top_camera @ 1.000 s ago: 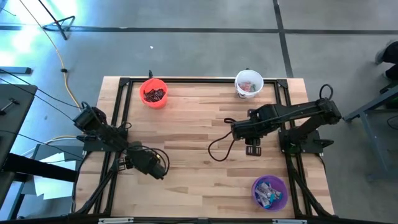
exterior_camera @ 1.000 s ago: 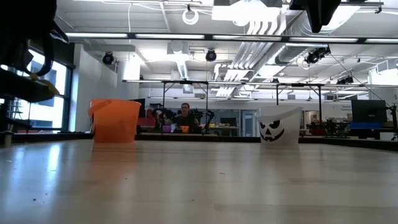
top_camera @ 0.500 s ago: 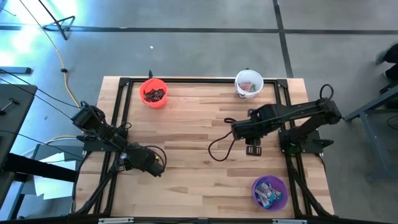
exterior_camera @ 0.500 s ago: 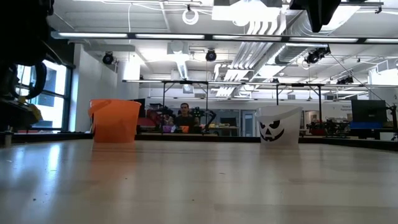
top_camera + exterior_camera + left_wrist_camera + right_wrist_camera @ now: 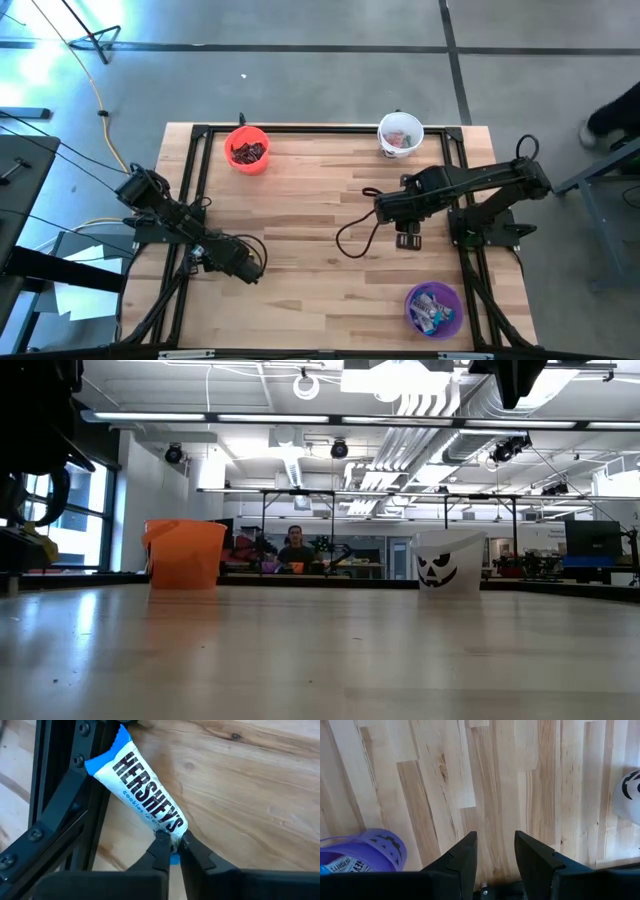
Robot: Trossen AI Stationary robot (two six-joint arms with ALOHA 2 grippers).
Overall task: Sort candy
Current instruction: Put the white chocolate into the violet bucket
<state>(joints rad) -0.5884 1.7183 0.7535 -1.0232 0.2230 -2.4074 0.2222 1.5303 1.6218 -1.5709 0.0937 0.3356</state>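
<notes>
Your left gripper (image 5: 172, 846) pinches one end of a blue-and-white candy bar (image 5: 142, 786), which lies over the table's (image 5: 310, 215) left edge against the black frame rail (image 5: 65, 795). That arm is folded low at the left side. Your right gripper (image 5: 492, 857) hovers with fingers parted above mid-table, holding nothing.

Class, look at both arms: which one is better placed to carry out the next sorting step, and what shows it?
Left. The left gripper is shut on a blue-and-white candy bar at the table's left edge. The right gripper hangs open and empty over bare wood, between the white cup and purple cup.
</notes>
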